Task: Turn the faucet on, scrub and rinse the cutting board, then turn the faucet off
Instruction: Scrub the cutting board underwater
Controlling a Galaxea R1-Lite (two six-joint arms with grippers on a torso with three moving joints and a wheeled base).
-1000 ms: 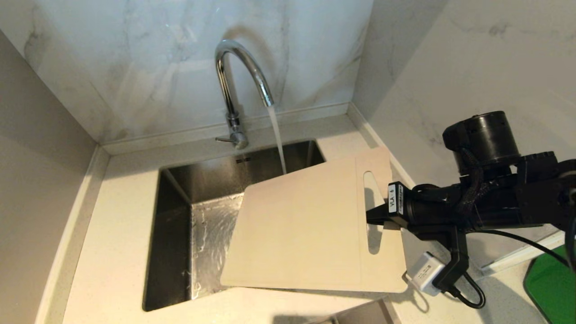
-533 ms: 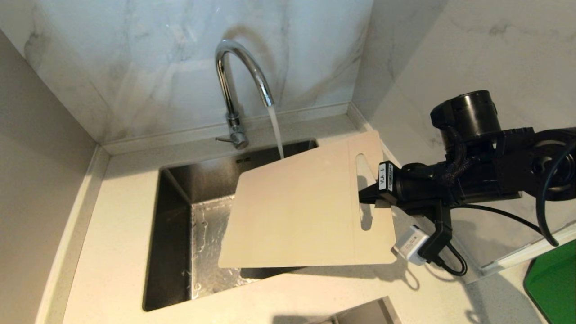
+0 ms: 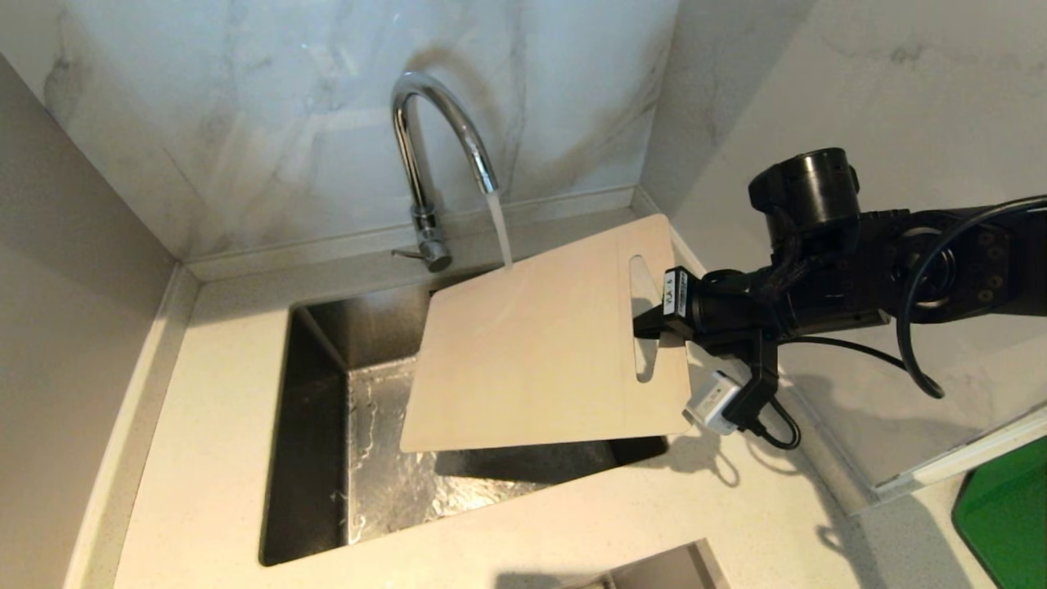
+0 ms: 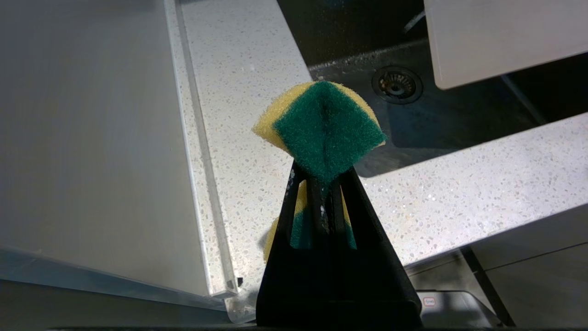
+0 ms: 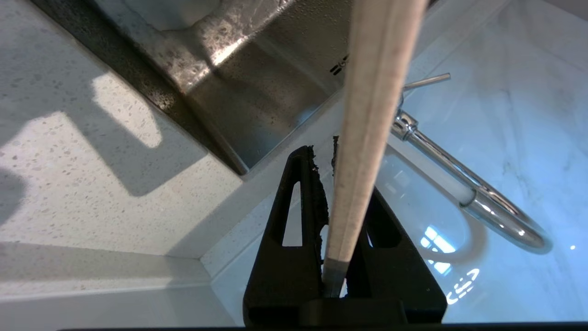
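At the near right edge of the head view lies a green item on the counter. The left gripper shows only in its own wrist view, out over the counter's near left part beside the sink; its fingers are pressed together on a yellow and green sponge, which bulges out beyond the tips.

The sink sits in the middle of the counter, its steel floor wet, with the drain showing in the left wrist view.

Above the sink's right half the right gripper reaches in from the right and holds the board clear of the basin. Its fingers are clamped on the board's right end, at the handle slot, one finger on each face as the right wrist view shows. The board is tilted, its far edge raised and its near left corner lower over the basin.

Beyond, the faucet stands at the sink's far rim against the marble wall, its lever pointing left. Water runs from the spout and lands on the board's far edge.
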